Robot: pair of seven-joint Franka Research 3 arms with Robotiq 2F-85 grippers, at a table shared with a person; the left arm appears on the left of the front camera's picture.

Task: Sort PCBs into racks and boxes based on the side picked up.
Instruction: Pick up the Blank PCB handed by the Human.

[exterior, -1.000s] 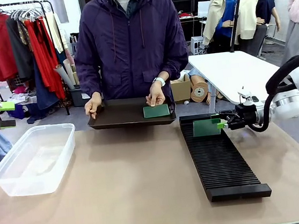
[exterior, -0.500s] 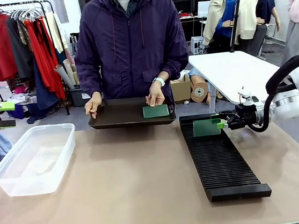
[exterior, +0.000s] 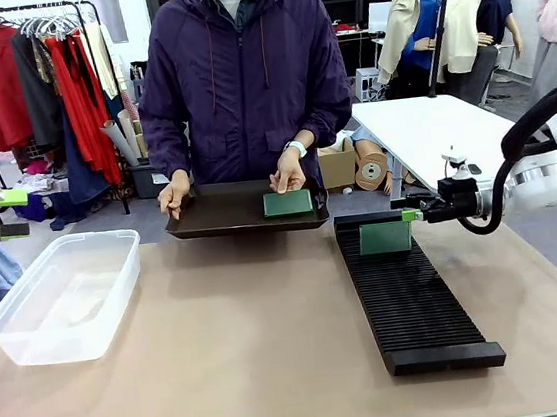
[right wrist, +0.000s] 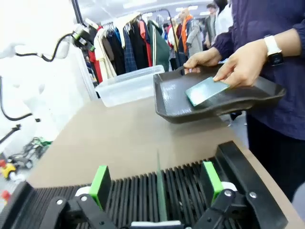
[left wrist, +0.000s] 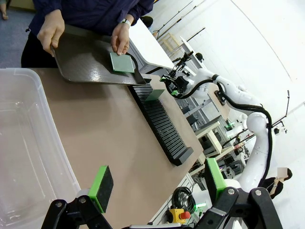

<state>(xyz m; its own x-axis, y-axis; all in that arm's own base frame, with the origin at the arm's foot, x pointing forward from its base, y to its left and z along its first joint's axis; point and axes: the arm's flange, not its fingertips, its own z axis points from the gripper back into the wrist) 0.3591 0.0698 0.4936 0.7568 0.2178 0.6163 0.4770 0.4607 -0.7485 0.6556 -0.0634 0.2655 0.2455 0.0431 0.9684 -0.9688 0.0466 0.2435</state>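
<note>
PCB [exterior: 385, 238]: thin green board, edge-on upright in a far-end slot of the black rack [exterior: 415, 304]. The right hand [right wrist: 156, 177] straddled it, green pads [right wrist: 100, 185] spread wide, touching neither face; released. The left hand [left wrist: 158, 183] likewise splayed, grasping nothing, over the clear tub [left wrist: 28, 157]. A second PCB [exterior: 288, 203] lay flat in a brown tray [exterior: 220, 220] held by a person's hands [exterior: 173, 193] just past the rack, above the tabletop [exterior: 244, 343].

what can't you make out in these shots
Right wrist view: the standing PCB is edge-on, so its faces can't be read.
Front view: the left gripper is partly cut off by the left edge.
Front view: dotting on the flat PCB on the tray is too small to tell.
Left wrist view: the tub runs off the left edge.
</note>
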